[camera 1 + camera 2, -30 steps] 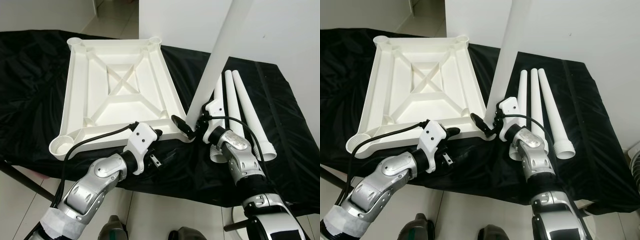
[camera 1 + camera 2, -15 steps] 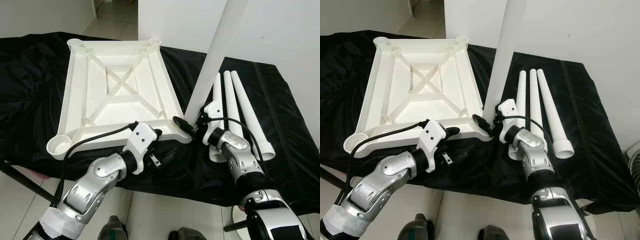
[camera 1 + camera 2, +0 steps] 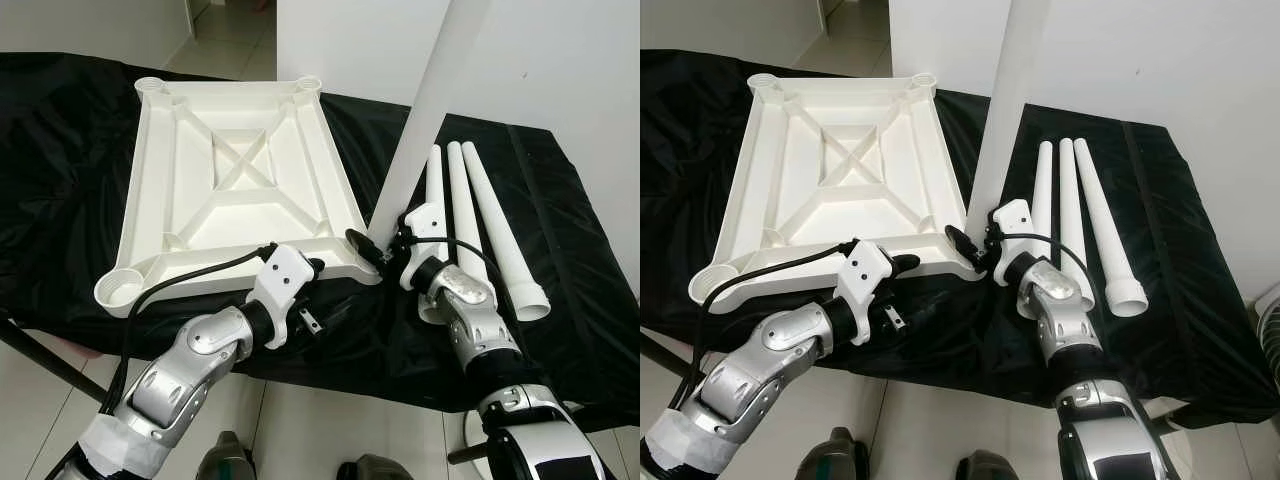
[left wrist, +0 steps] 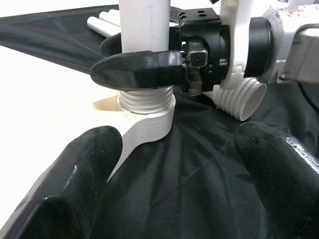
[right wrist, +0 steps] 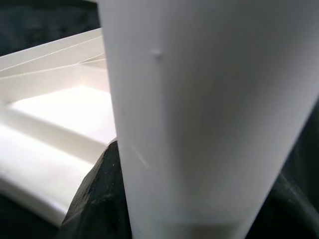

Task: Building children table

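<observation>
The white table top (image 3: pixel 146 180) lies upside down on the black cloth. My right gripper (image 3: pixel 370 246) is shut on a long white leg (image 3: pixel 425 110) that stands nearly upright. The leg's threaded end (image 4: pixel 145 101) sits in the table top's near right corner socket (image 4: pixel 144 130). The right wrist view shows the leg (image 5: pixel 209 114) close up, with a black finger (image 5: pixel 97 199) beside it. My left gripper (image 3: pixel 318 296) is open just in front of that corner, low over the cloth, its fingertips (image 4: pixel 65 189) wide apart and holding nothing.
Three more white legs (image 3: pixel 472 215) lie side by side on the cloth to the right of the table top. A white wall rises behind the table. The black cloth (image 3: pixel 60 130) hangs over the front edge, with floor below.
The held leg has tipped a little more upright over the corner socket. My left arm has stayed where it was.
</observation>
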